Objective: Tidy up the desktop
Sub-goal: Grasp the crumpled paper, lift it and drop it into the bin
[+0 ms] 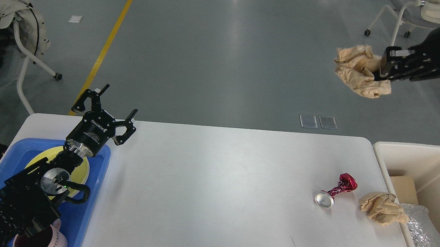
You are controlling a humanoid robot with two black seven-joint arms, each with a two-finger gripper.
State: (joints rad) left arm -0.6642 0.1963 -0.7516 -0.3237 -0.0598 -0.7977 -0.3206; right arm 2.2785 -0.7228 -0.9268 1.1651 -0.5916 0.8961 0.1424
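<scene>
The white desktop [215, 185] fills the lower half of the head view. A crushed red can [335, 191] and a crumpled brown paper ball [382, 207] lie on it near the right end. My right gripper [378, 68] is high above the floor at upper right, shut on a second crumpled brown paper [357, 71]. My left gripper [107, 102] is open and empty, above the desktop's far left edge beyond the blue tray [92, 207].
The blue tray holds a yellow plate [81, 168] and a cup [47, 243], partly under my left arm. A cream plastic bin [426, 161] stands right of the desktop with cardboard and silver foil [427, 235] inside. Chairs stand on the floor at far left and upper right.
</scene>
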